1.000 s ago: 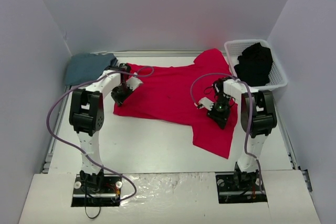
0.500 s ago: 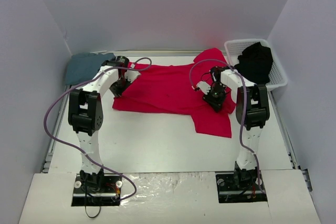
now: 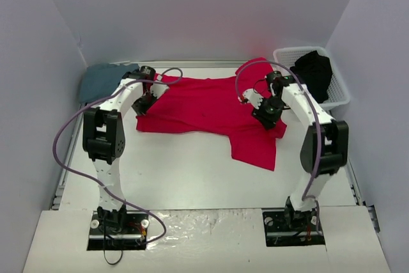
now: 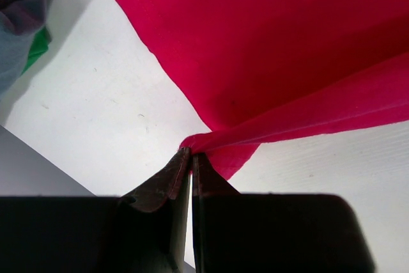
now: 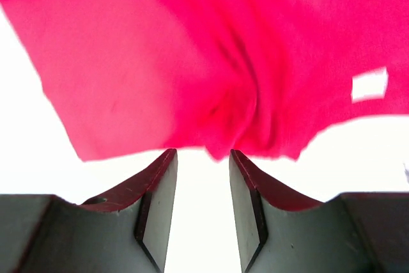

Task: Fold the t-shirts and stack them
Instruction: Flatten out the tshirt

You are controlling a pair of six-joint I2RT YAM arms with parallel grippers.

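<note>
My left gripper (image 4: 191, 156) is pinched shut on a corner of the red shirt (image 3: 198, 107) at its 9 o'clock edge. The cloth rises there into a taut ridge running toward 3 o'clock, and I judge this grip is meant to pull that side flat. My right gripper (image 5: 201, 158) is at the shirt's 3 o'clock side with its jaws part way apart. Bare table (image 3: 192, 177) shows between them, and the cloth bunches right at the tips, so I cannot tell whether they touch it. The shirt lies spread across the far middle, one flap trailing toward 5 o'clock, not yet folded. The blue-grey shirt (image 3: 102, 81) lies at 10 o'clock, likely the start of the stack. The black shirt (image 3: 312, 73) sits in the basket (image 3: 342, 99) at 2 o'clock.
</note>
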